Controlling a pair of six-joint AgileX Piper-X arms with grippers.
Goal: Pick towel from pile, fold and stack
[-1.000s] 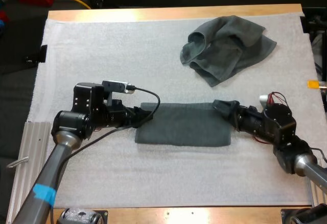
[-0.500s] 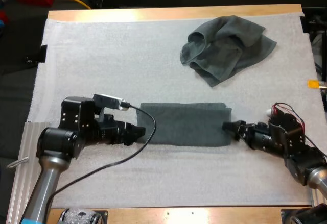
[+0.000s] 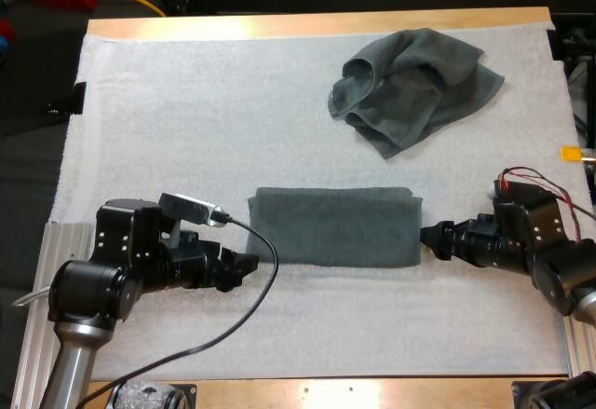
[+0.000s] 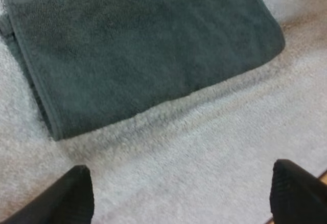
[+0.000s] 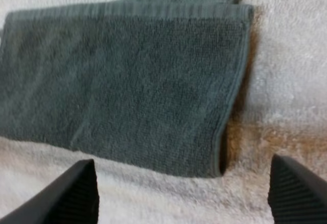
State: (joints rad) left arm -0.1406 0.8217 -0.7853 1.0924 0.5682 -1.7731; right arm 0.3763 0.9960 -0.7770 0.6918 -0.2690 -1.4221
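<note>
**On the mat [image 3: 186, 102]: fold's down, both arms backing off**

Over on the left, the left gripper [image 3: 244, 265] has pulled away from the folded towel [image 3: 333, 227] since a second ago. Its fingers are spread with nothing in them, and it's now near the towel's left end. The towel lies flat in a tidy strip mid-mat. The right gripper [image 3: 430, 238] did the same, released and just beside the right end. Looks to me like this fold's finished, with stacking still to come. The crumpled towel [image 3: 414, 88] sits well apart at the far right.
</note>
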